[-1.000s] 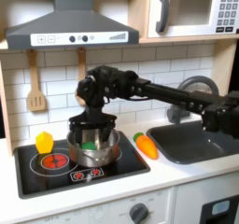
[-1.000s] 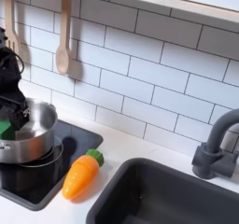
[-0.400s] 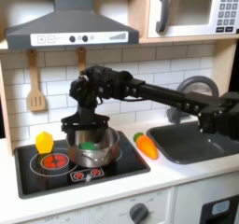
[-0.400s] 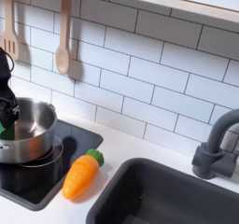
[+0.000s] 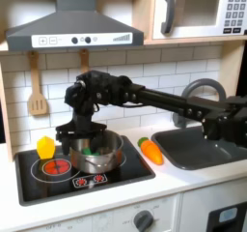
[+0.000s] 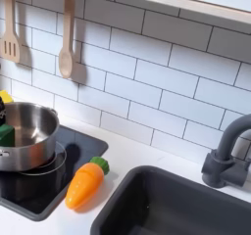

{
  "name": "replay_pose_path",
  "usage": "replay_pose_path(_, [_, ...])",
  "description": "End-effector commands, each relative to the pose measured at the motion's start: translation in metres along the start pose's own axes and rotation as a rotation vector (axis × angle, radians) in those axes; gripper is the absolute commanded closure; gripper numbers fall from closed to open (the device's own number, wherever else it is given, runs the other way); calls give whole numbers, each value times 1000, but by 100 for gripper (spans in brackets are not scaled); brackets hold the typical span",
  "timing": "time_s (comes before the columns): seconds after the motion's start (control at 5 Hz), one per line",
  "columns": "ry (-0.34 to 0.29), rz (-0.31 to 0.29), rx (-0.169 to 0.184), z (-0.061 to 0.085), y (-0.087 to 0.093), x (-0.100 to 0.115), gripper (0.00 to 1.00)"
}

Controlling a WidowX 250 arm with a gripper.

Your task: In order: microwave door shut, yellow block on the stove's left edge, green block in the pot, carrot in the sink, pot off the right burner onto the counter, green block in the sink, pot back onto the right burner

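Carrot (image 5: 151,152): laid on the surface between stove and sink, long axis diagonal (leaf end toward the pot (image 5: 94,155)), to the first exterior view's right of the gripper (image 5: 69,136); jaws are open.

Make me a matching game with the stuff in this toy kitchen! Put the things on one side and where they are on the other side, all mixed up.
Things:
1. green block
2. yellow block
3. carrot
4. microwave door

Places or states:
A. lying on the counter between the stove and the sink
B. closed
C. inside the pot
D. on the stove's left edge in the first exterior view

Pairs: 1-C, 2-D, 3-A, 4-B
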State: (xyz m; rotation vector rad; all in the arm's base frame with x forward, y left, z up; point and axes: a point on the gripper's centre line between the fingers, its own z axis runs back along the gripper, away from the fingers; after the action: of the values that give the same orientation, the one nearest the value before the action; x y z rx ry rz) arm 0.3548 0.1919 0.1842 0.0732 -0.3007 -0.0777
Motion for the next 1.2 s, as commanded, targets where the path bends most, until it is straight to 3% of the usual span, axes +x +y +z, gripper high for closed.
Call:
replay_pose_path(0.0, [-29,-6,7,9,-1,6,0])
replay_pose_path(0.6, [-60,-15,19,43,-1,25,0])
replay_pose_path(0.8, [-98,16,72,61,-8,29,0])
replay_pose_path(1.0, [-80,2,57,50,-10,33,0])
